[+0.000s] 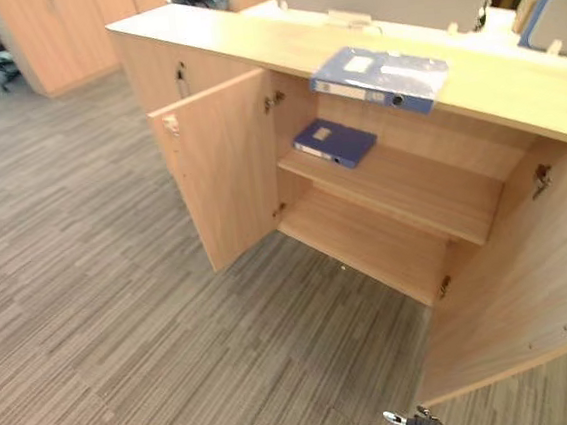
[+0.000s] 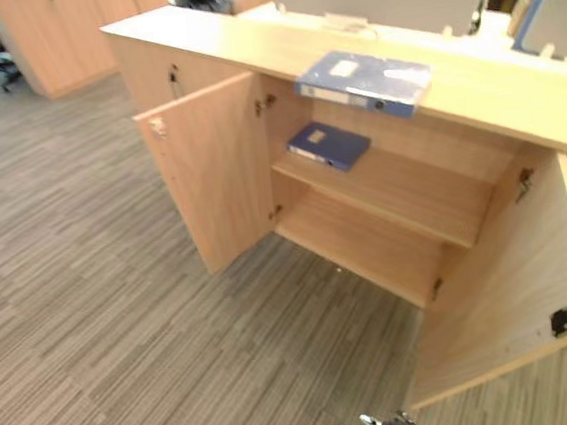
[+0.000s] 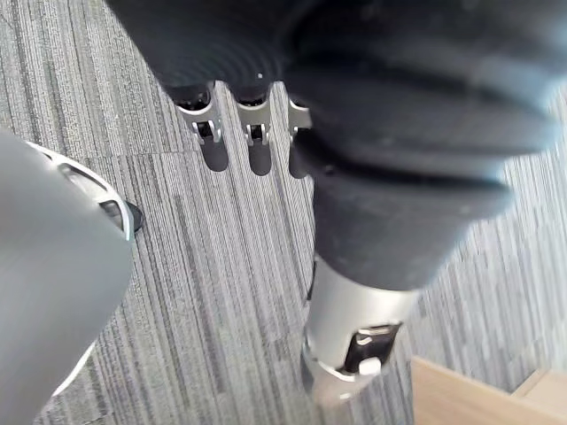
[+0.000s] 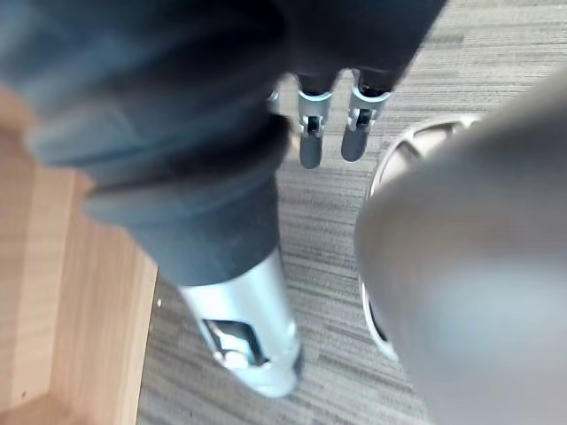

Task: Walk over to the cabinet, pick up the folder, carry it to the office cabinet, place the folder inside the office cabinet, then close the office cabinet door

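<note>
The striped grey carpet (image 1: 90, 291) lies between the robot and a long, low wooden cabinet (image 1: 246, 35), so the walk over is judged not yet finished. The cabinet's left door (image 1: 221, 168) and right door (image 1: 527, 289) both stand swung wide, which leaves the upper shelf (image 1: 412, 185) and the lower shelf (image 1: 367, 245) open for loading; the right door reaches well out toward the robot and could get in the way of an arm. A large blue folder (image 1: 379, 78) lies flat on the cabinet's top, just above the opening and slightly skewed, with its spine facing the robot. That looks like the one to pick up, since it sits where a reach from above is easy. A smaller blue folder (image 1: 334, 142) lies flat at the left end of the upper shelf. The left robot hand (image 3: 259, 146) and right robot hand (image 4: 312, 133) hang low beside the body, fingers straight and slack, holding nothing, as suits walking.
</note>
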Motion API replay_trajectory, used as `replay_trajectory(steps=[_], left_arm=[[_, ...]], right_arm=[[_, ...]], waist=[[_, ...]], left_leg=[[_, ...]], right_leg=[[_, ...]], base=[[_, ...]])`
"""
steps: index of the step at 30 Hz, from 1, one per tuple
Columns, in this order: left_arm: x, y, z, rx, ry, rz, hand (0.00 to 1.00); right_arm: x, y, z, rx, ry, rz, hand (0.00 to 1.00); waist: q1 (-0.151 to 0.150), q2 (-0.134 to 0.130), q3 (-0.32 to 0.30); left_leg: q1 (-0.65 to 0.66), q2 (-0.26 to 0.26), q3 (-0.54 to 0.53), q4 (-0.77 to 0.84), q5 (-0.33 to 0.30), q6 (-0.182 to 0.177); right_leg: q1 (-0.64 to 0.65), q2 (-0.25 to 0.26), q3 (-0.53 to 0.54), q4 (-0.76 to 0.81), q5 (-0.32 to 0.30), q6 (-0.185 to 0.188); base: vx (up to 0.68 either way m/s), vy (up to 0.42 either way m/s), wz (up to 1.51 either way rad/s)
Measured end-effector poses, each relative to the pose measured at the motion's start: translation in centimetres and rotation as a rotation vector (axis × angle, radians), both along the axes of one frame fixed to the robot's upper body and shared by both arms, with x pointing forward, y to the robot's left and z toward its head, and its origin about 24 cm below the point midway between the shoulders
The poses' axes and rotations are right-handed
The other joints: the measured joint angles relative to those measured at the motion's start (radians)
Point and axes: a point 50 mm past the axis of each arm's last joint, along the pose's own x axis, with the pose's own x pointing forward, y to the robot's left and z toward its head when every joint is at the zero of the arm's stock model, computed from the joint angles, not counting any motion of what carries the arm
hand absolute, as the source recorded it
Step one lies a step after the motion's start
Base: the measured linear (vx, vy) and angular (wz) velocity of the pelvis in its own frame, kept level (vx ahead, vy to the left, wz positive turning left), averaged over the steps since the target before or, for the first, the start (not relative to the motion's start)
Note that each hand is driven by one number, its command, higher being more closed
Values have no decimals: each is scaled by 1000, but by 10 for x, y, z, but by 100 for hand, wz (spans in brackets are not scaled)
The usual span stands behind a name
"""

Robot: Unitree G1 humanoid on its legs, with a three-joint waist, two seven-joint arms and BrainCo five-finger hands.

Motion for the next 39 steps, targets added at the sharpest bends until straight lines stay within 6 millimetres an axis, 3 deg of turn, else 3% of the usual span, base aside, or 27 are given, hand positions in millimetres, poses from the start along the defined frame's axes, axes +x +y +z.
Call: replay_trajectory(steps=[2,3,4,7,10,11,12,13,15,16,17,19,20,21,22,23,24,26,28,31,34,37,38,39], left_arm=[[4,-3,0,-1,-6,-18,0],[6,-3,1,-1,-10,-21,0],[2,1,1,7,-2,-20,0],[-2,-7,-2,-16,9,-32,0],[-3,-3,-1,-11,6,-23,0],[-3,0,1,-6,-10,0,0],[-4,1,1,-6,-13,8,0],[-3,2,2,-3,-22,15,0],[-2,2,2,-3,-32,20,0],[0,4,3,3,-41,24,0],[1,8,5,14,-45,22,0],[2,11,5,23,-43,10,0],[1,10,5,24,-37,6,0],[0,9,4,18,-38,17,0],[-2,12,4,22,-33,22,0],[5,18,7,45,-53,15,0],[10,20,9,54,-65,9,0],[10,22,8,48,-53,13,0],[6,22,6,45,-37,17,0],[-6,22,3,31,-3,24,0],[-12,19,0,11,21,20,0],[-24,16,-3,-6,51,0,0],[-26,17,-3,-8,57,-18,0],[-25,17,-3,-10,58,-43,0]], right_arm=[[1,-2,1,-5,-8,-8,0],[-1,-7,2,-17,-9,-18,0],[-6,-2,0,-4,-2,-25,0],[-14,-6,-1,2,3,-102,0],[-21,-5,-2,18,13,-157,0],[-25,-8,-2,11,22,-163,0],[-27,-10,-2,7,26,-158,0],[-27,-10,-3,7,34,-143,0],[-25,-10,-3,7,45,-124,0],[-23,-10,-4,13,52,-121,0],[-21,-10,-5,17,61,-116,0],[-21,-10,-5,13,67,-118,0],[-22,-11,-5,9,71,-117,0],[-23,-13,-5,1,77,-105,0],[-24,-9,-6,5,82,-92,0],[-21,-1,-6,18,79,-63,0],[-14,3,-6,23,69,-40,0],[0,10,-4,38,35,-26,0],[13,19,-2,54,-1,-9,0],[11,18,-2,49,5,12,0],[2,11,-4,45,27,14,0],[-4,3,-3,20,33,22,0],[-2,1,-2,6,29,39,0],[-1,1,-2,7,24,44,0]], waist=[[-7,-1,16],[-16,1,15],[-16,-13,3],[-19,13,-19],[-26,15,-9],[-24,30,2],[-22,32,7],[-13,34,12],[-6,34,15],[-4,31,19],[6,24,28],[13,18,35],[13,22,34],[22,22,36],[25,21,32],[19,-25,29],[22,-40,39],[26,-46,40],[39,-46,34],[36,-37,28],[37,-26,21],[16,-16,12],[2,-14,10],[-11,-11,8]], left_leg=[[51,1,-12,-45,26,3],[72,7,-11,-50,34,-2],[87,3,-11,-52,26,-14],[69,56,-9,-2,7,-40],[-43,146,-55,336,-25,-87],[-128,209,-120,605,12,-106],[-161,228,-135,702,22,-111],[-211,242,-142,854,3,-92],[-281,220,-129,910,-50,-70],[-313,201,-127,887,-83,-61],[-364,164,-144,788,-117,-55],[-394,108,-192,592,-120,-51],[-405,67,-260,389,-72,-41],[-399,39,-314,275,98,-28],[-383,13,-313,263,138,-16],[-376,-28,-310,234,147,-3],[-389,-47,-322,243,142,0],[-410,-70,-377,278,115,4],[-391,-80,-358,273,104,18],[-306,-113,-318,223,65,43],[-220,-135,-257,145,55,59],[-123,-153,-171,57,54,79],[-93,-154,-156,26,61,95],[-76,-148,-153,2,65,103]], right_leg=[[-12,-18,-1,97,-8,-13],[-45,-29,-9,162,-46,3],[-32,-6,-10,40,-48,-21],[-7,61,-17,-19,-50,-24],[88,135,-12,-124,-41,-31],[162,186,2,-175,-40,-36],[185,204,19,-193,-44,-43],[226,220,55,-221,-51,-53],[273,223,129,-257,-51,-54],[282,215,169,-262,-48,-52],[296,186,223,-262,-33,-25],[314,143,262,-270,-33,8],[333,116,281,-294,-36,49],[362,99,304,-318,-42,86],[372,80,316,-329,-40,90],[372,57,319,-357,-18,74],[364,57,318,-370,22,61],[362,44,326,-382,65,74],[364,21,346,-394,137,121],[360,-34,403,-354,158,152],[260,-91,431,-168,158,151],[141,-177,343,71,195,72],[120,-190,277,121,178,61],[94,-172,232,138,117,65]], base=[[273,-194,-12],[227,-152,3],[235,-159,-2],[229,-167,-15],[271,-201,-22],[273,-114,-38],[290,-60,-66],[254,43,-87],[274,100,-103],[335,232,-139],[281,203,-138],[241,250,-108],[362,410,-88],[345,372,-63],[405,354,-11],[371,286,23],[385,303,37],[255,224,6],[220,186,-28],[166,163,-58],[103,238,-77],[44,211,-78],[66,106,-41],[89,80,-31]])
